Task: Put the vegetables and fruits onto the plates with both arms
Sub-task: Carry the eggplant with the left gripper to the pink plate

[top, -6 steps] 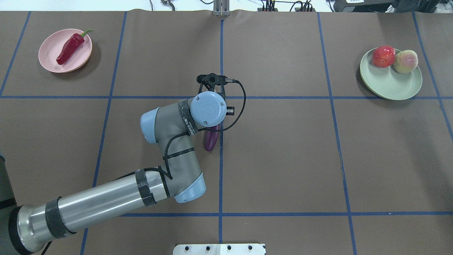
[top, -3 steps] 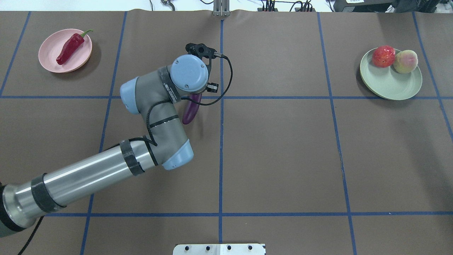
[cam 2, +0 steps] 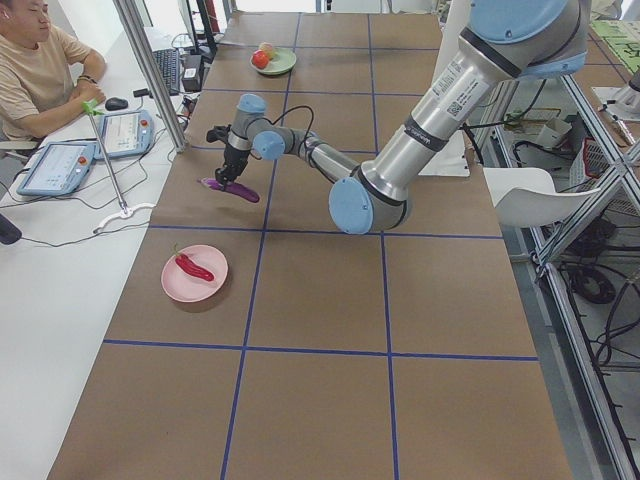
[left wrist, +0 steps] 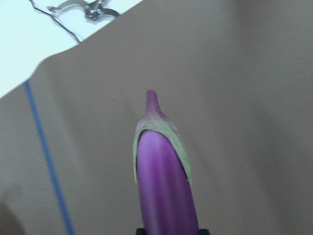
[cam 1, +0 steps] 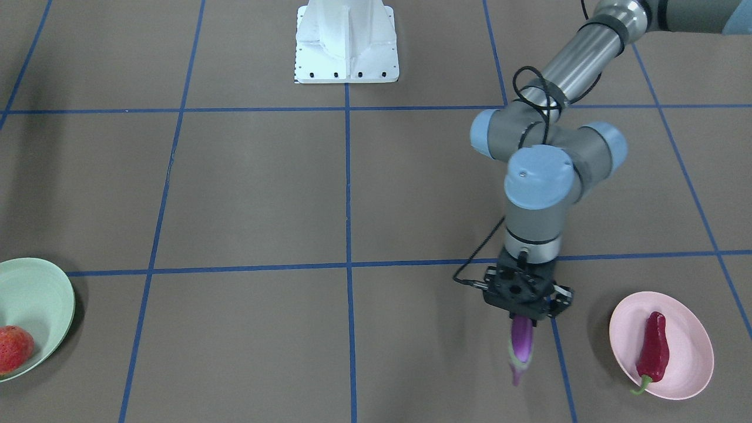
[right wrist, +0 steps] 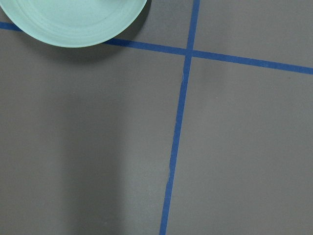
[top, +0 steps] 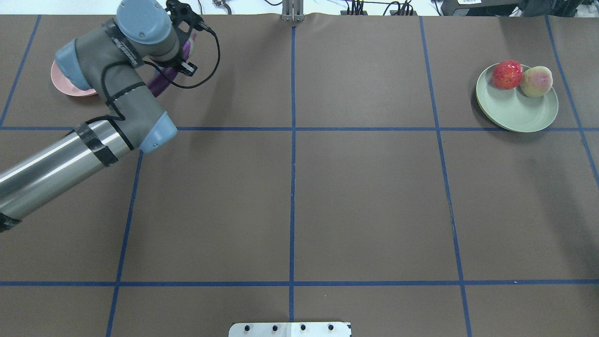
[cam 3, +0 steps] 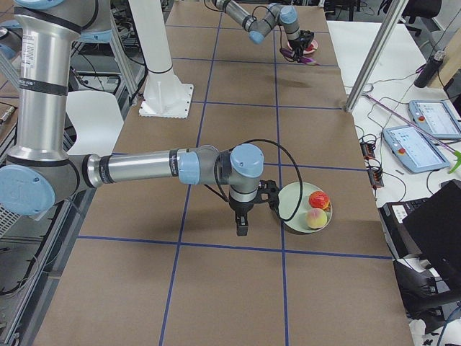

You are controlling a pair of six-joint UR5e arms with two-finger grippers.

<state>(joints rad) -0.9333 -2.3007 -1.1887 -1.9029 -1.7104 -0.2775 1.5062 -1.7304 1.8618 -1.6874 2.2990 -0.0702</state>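
My left gripper (cam 1: 521,316) is shut on the purple eggplant (cam 1: 521,346) and holds it above the table beside the pink plate (cam 1: 687,364), not over it. The eggplant's green cap points away from the wrist (left wrist: 159,134). The red pepper (cam 1: 652,349) lies on the pink plate. In the overhead view the arm hides the pepper and most of that plate (top: 63,86). The pomegranate (top: 507,74) and the peach (top: 536,81) sit on the mint green plate (top: 519,114). My right gripper (cam 3: 243,225) points down beside the green plate; I cannot tell whether it is open.
The white pedestal (cam 1: 346,41) stands at the robot's side of the table. Blue tape lines cross the brown mat. The table's far edge runs just past the pink plate. An operator (cam 2: 35,70) sits at the side bench with tablets.
My left arm has swung from the table's centre to the far left, carrying the eggplant up beside the pink plate. The fruit and green plate have not moved.
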